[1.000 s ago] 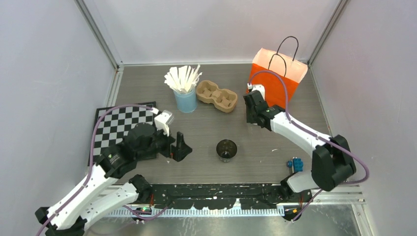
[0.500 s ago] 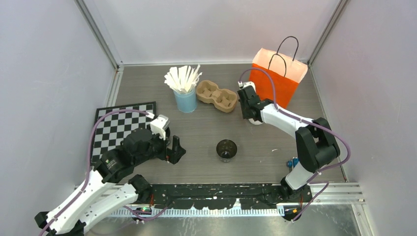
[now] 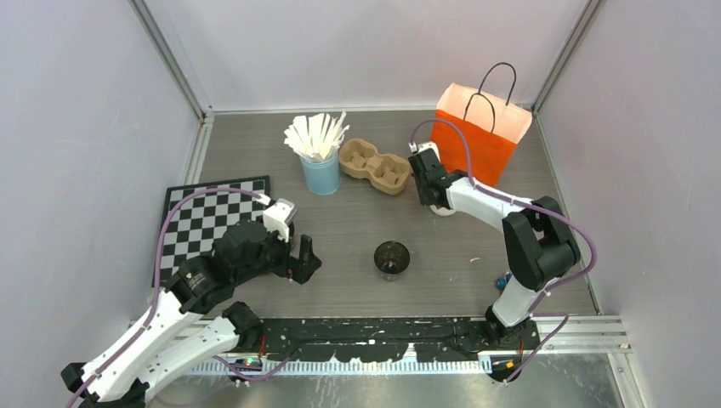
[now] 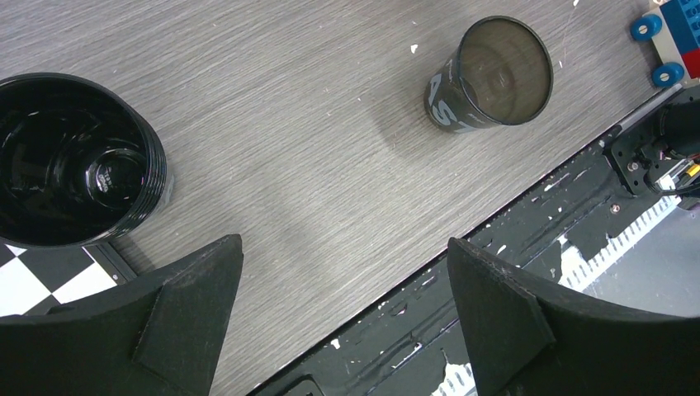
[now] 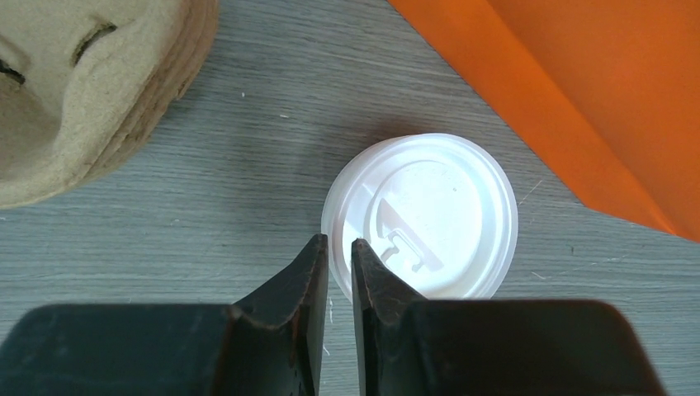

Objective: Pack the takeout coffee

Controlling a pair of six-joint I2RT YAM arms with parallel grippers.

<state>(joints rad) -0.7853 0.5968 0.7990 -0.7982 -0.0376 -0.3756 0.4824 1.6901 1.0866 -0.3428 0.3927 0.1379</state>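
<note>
One takeout coffee cup (image 3: 391,257), dark and lidless, stands mid-table; the left wrist view shows it (image 4: 491,78) ahead and to the right. My left gripper (image 3: 302,260) (image 4: 342,272) hovers open and empty at the table's near edge, left of that cup. A white lid (image 3: 443,209) (image 5: 421,214) lies flat between the cardboard carrier and the orange bag (image 3: 478,136) (image 5: 594,91). My right gripper (image 3: 432,197) (image 5: 338,247) points down at it. Its fingers (image 5: 309,276) straddle the lid's left rim with a narrow gap, still closing.
A two-slot cardboard carrier (image 3: 375,166) (image 5: 74,91) and a light-blue cup of white sticks (image 3: 320,170) stand at the back. A checkerboard mat (image 3: 204,217) lies left. A black round stack (image 4: 74,161) sits by its corner. A small blue toy (image 3: 503,280) (image 4: 673,33) lies near right.
The right gripper has moved left and farther back, down over the white lid, and its jaws have narrowed. The left arm has pulled back slightly toward the near left.
</note>
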